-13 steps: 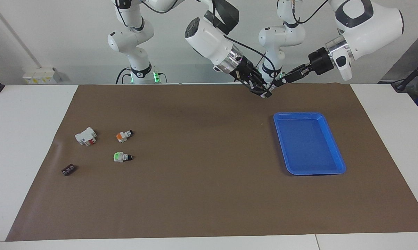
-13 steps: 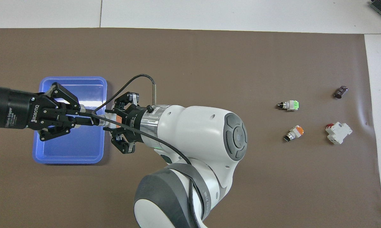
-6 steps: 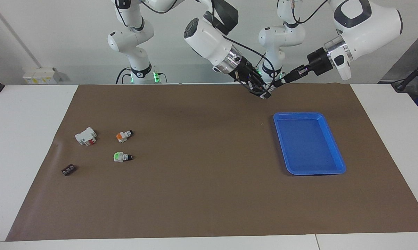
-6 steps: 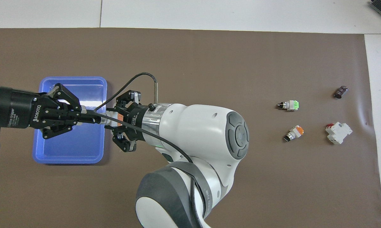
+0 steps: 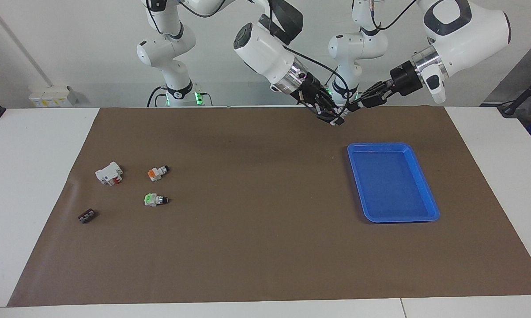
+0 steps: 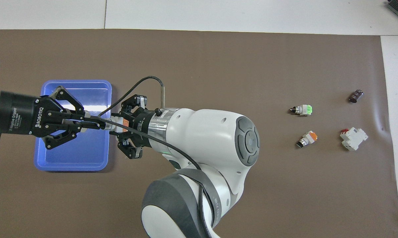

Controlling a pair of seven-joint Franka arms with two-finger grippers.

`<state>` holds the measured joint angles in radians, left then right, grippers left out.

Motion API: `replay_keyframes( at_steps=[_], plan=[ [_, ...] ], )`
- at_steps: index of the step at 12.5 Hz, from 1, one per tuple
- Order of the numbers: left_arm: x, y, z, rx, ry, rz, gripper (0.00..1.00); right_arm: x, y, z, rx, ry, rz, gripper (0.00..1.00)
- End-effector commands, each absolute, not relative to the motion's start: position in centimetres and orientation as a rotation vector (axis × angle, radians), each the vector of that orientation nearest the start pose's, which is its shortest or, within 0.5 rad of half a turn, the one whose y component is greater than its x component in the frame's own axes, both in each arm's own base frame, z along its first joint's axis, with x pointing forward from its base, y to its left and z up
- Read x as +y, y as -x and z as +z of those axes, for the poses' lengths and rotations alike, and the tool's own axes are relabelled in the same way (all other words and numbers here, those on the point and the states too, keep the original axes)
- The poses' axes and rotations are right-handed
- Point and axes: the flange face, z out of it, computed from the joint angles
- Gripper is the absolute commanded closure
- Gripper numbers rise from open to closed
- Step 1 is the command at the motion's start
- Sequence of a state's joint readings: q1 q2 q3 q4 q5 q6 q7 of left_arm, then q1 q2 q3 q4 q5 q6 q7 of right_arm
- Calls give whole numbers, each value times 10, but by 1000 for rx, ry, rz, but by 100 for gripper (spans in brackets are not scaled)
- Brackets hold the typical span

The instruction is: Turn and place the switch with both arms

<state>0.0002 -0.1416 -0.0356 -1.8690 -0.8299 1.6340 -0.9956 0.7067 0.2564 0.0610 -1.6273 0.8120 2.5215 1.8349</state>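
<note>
My two grippers meet in the air beside the blue tray (image 5: 380,145), toward the left arm's end of the table. The right arm reaches across, and its gripper (image 5: 333,118) (image 6: 117,125) is shut on a switch whose orange block (image 6: 126,123) shows between its fingers. My left gripper (image 5: 352,106) (image 6: 101,123) faces it, with its fingertips closed on the switch's other end. Two more switches lie on the brown mat toward the right arm's end: one with an orange block (image 5: 158,172) (image 6: 307,138) and one with a green block (image 5: 155,199) (image 6: 303,109).
The blue tray (image 6: 73,82) has nothing in it. A boxy white part with red (image 5: 109,173) (image 6: 353,138) and a small dark-brown strip (image 5: 87,216) (image 6: 355,96) lie near the two loose switches. The right arm's big white body hangs over the middle of the mat.
The left gripper's wrist has turned while its tips stay at the switch. The right gripper holds still. Nothing on the mat has moved.
</note>
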Motion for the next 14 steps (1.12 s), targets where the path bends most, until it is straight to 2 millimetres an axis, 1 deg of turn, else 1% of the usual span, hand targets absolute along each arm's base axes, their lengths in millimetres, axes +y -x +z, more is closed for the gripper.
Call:
replay_keyframes(
  at_steps=[1, 3, 5, 8, 11, 14],
  plan=[
    [-101, -504, 594, 1520, -1968, -691, 100, 475, -495, 544, 1650, 1625, 618, 100],
    [-98, -508, 594, 1759, -1846, -705, 100, 475, -495, 544, 1650, 1625, 618, 100],
    [-94, -514, 595, 1988, -1641, -724, 100, 475, -495, 544, 1650, 1625, 618, 100],
    [-90, -515, 591, 2204, -1476, -748, 100, 475, -495, 544, 1650, 1625, 618, 100],
    [-88, -515, 588, 2433, -1262, -764, 100, 475, -495, 544, 1650, 1626, 616, 100],
    [-87, -514, 587, 2593, -1030, -819, 100, 474, -495, 548, 1645, 1623, 616, 100]
  ],
)
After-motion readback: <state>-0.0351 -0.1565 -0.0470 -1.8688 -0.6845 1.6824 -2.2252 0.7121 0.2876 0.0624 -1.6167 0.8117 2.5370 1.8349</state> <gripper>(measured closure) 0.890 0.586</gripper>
